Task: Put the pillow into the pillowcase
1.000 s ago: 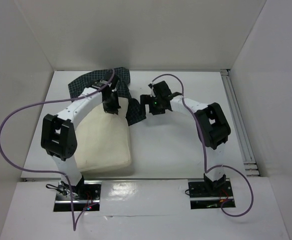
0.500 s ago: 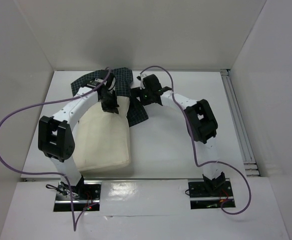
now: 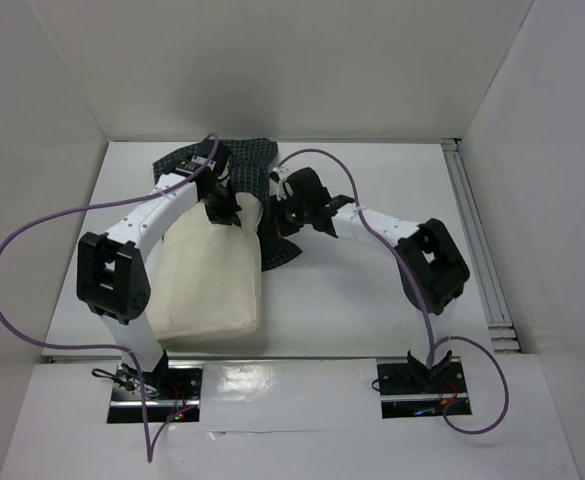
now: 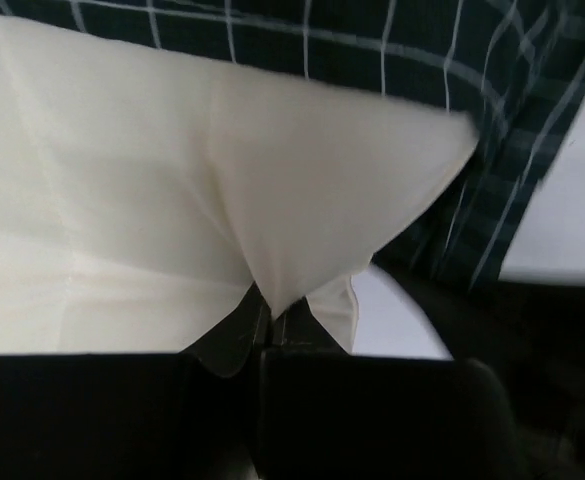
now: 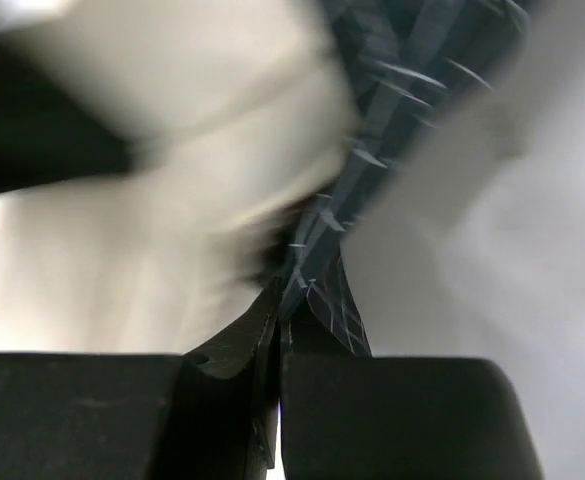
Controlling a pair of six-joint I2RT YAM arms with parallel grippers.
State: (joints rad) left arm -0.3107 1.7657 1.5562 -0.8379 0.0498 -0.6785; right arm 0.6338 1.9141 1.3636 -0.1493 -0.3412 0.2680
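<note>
- white table [image 3: 372, 290] and white walls boxed me in, and the pillow [image 3: 212, 285] lay on the table's left half, under my left arm.
- the pillowcase [image 3: 252, 152] sat crumpled at the pillow's far end, its dark checked cloth bunched around the right corner of that end. nearly all of the pillow was outside it.
- my left gripper [image 4: 268, 322] was clamped on a pinch of the pillow's cream fabric at the far end, just as it had been a second before.
- the change was on the right. my right gripper [image 5: 279, 305] had been wide open and off to the right of the case a second earlier. it had swung in and snapped closed on a fold of the checked cloth just beside the pillow.
- i judged that this gave me one hold on each thing, so the case's mouth could be drawn over the corner while the pillow was fed in.
- i could not tell whether i had caught a single layer of the mouth or both, because the right wrist view was blurred.
</note>
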